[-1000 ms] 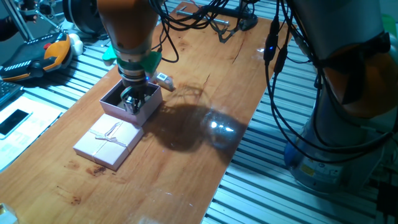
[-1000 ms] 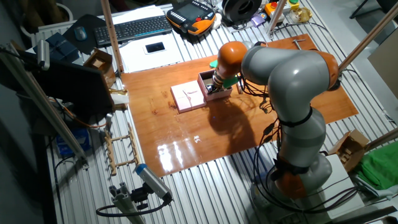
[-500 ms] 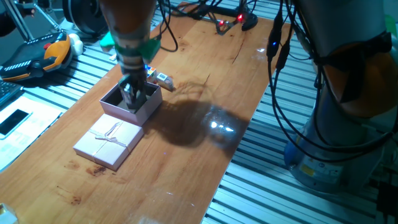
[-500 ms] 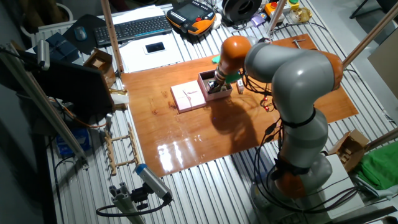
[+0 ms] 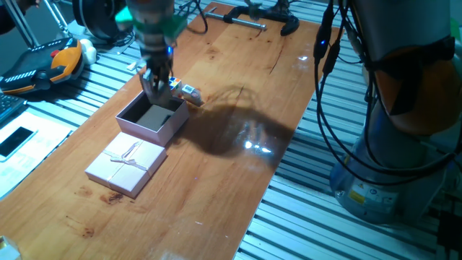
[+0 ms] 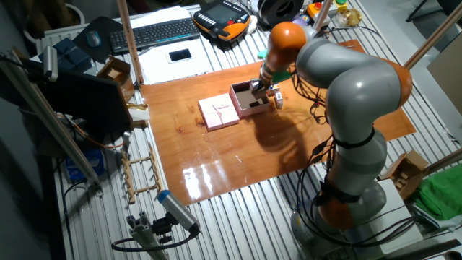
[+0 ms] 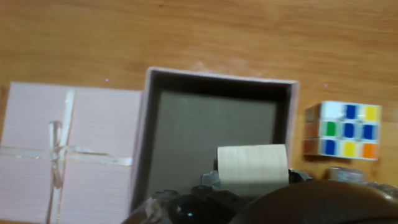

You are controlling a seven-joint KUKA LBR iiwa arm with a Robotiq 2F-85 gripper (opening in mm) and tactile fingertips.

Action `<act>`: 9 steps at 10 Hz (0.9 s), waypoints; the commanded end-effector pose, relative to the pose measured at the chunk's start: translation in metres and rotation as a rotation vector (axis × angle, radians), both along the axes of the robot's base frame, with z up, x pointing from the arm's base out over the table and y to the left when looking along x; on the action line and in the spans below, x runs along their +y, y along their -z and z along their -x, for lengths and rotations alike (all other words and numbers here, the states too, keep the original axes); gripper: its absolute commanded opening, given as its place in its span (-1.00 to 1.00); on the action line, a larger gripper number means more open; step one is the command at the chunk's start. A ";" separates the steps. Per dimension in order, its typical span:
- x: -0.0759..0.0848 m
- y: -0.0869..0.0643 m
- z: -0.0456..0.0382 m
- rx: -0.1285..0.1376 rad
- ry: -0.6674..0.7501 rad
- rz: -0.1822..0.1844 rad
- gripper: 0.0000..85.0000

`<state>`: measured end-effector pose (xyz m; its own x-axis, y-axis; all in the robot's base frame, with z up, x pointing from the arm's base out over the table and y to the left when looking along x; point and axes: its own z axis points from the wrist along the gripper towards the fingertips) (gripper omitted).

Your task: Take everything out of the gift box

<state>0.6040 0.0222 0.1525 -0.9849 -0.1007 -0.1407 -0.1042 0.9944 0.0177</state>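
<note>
The pink gift box [image 5: 170, 128] stands open on the wooden table, and its dark lining [image 7: 186, 137] shows bare in the hand view. My gripper [image 5: 156, 81] hangs above the box's far edge, shut on the plain grey-tan cube [image 7: 252, 163]. The multicoloured puzzle cube [image 7: 342, 130] lies on the table just outside the box wall [image 7: 293, 124]; it also shows in one fixed view [image 5: 190, 92]. A small pale piece [image 7: 340, 173] shows partly beside it. The other fixed view shows the gripper [image 6: 258, 87] over the box [image 6: 249, 110].
The pink lid with its ribbon bow [image 5: 126, 165] lies flat on the table against the box's near side; it also shows in the hand view [image 7: 62, 149]. A keyboard [image 6: 155, 32] and an orange pendant [image 5: 43, 66] lie off the table's edge.
My gripper has risen out of the box with the grey-tan cube and moved towards the box's far edge. The box and lid have not moved.
</note>
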 end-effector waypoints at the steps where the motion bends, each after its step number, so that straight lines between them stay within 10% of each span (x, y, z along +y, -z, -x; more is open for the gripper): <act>1: -0.011 -0.004 -0.0019 0.005 0.000 0.000 -0.98; 9: -0.073 -0.005 -0.0078 0.022 0.023 0.031 -0.98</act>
